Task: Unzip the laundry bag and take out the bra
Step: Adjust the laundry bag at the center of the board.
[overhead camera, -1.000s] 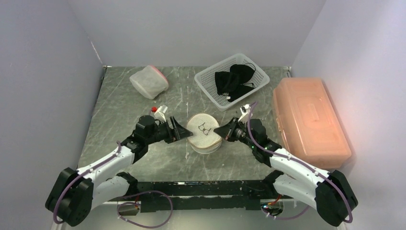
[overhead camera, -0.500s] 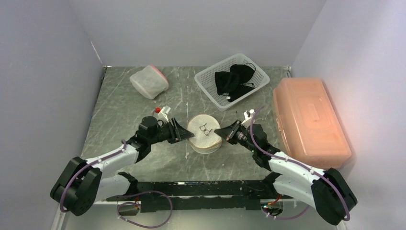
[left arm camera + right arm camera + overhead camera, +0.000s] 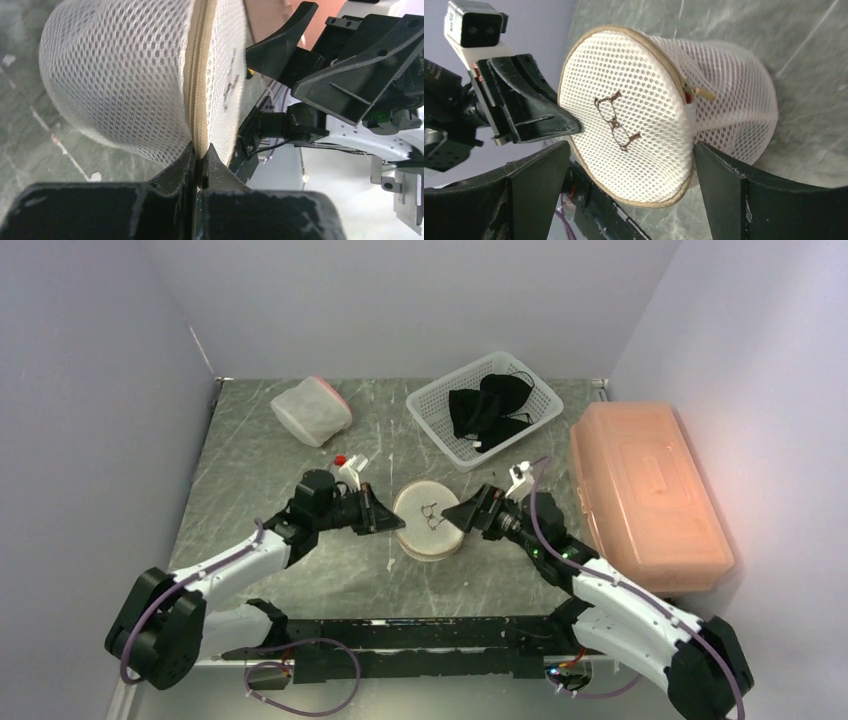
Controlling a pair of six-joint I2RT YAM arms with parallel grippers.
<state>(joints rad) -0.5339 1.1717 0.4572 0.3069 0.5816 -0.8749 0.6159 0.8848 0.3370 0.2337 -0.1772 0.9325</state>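
The laundry bag point(image 3: 428, 522) is a round white mesh drum with a tan zip band, standing mid-table with a brown bra drawing on its lid. My left gripper point(image 3: 397, 523) is at its left edge. In the left wrist view the left gripper point(image 3: 201, 150) is shut on the tan zip band point(image 3: 199, 75). My right gripper point(image 3: 458, 514) is at the bag's right side, open wide. In the right wrist view the right gripper point(image 3: 631, 152) has one finger on either side of the bag's lid point(image 3: 624, 115) without pinching it. A tan zip pull point(image 3: 698, 92) sticks out at the seam. The bra drawing is visible.
A white slotted basket point(image 3: 428, 405) at the back holds a black garment point(image 3: 490, 405). Another mesh bag with a pink rim point(image 3: 310, 410) lies at the back left. A long orange lidded box point(image 3: 645, 490) runs along the right side.
My left gripper has closed onto the bag's zip band. My right gripper has gone from shut to wide open and now straddles the lid.
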